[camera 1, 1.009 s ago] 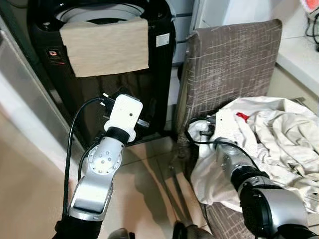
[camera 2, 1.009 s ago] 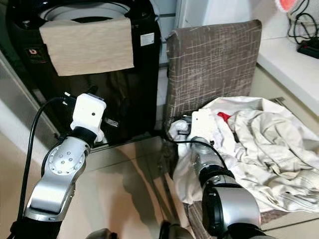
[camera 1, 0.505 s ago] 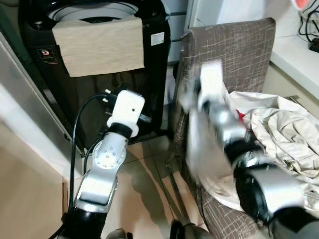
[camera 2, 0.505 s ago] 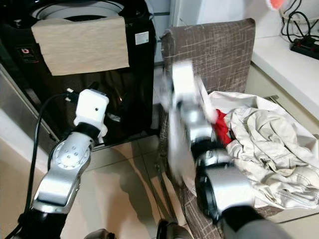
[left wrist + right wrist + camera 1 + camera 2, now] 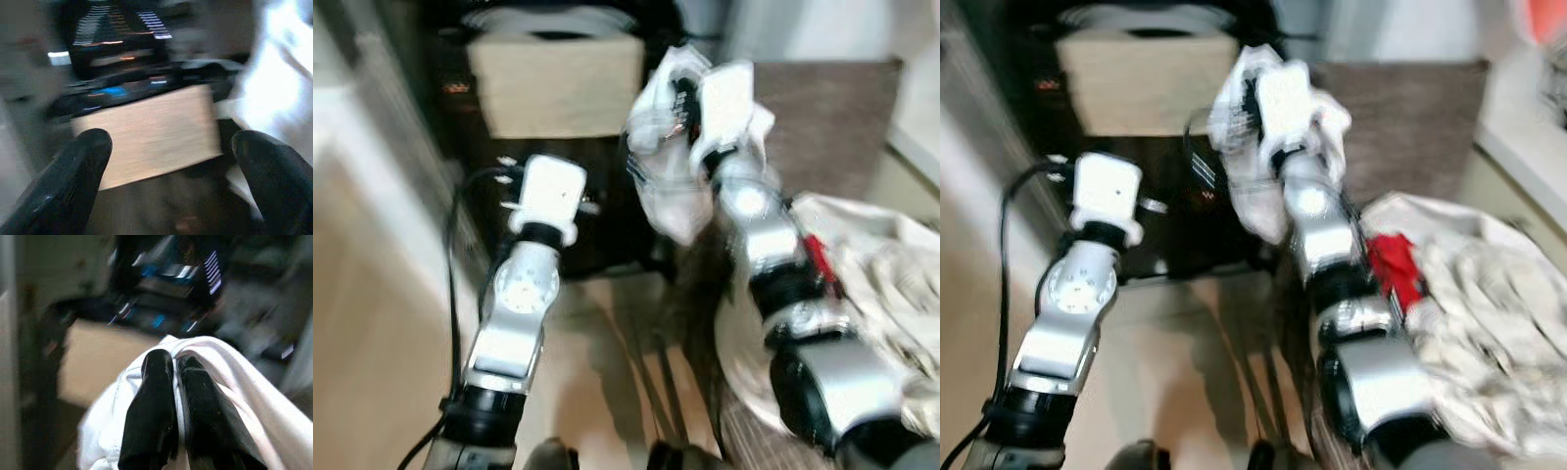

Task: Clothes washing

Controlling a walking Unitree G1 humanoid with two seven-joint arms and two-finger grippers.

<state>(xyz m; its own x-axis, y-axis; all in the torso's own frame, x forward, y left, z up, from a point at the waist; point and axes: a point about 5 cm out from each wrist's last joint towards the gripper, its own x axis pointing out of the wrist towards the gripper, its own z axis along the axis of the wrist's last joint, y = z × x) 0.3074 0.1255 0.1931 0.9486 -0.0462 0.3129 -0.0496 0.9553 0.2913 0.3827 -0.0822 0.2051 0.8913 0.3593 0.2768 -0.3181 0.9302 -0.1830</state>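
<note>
Home laundry corner. Black top-loading washer (image 5: 558,147) against the wall, beige cloth (image 5: 556,86) draped over its front rim. Upholstered brown chair (image 5: 1400,117) just beside it, pile of pale clothes (image 5: 1469,323) on the seat. Glossy tiled floor (image 5: 382,323). White counter edge (image 5: 1518,127) behind the chair.

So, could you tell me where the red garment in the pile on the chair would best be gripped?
Probably at the red garment's exposed bunched fold, coming from above: its top shows beside the right arm, while the pale clothes seem to cover the rest. The frames are blurred, so this is tentative.
</note>
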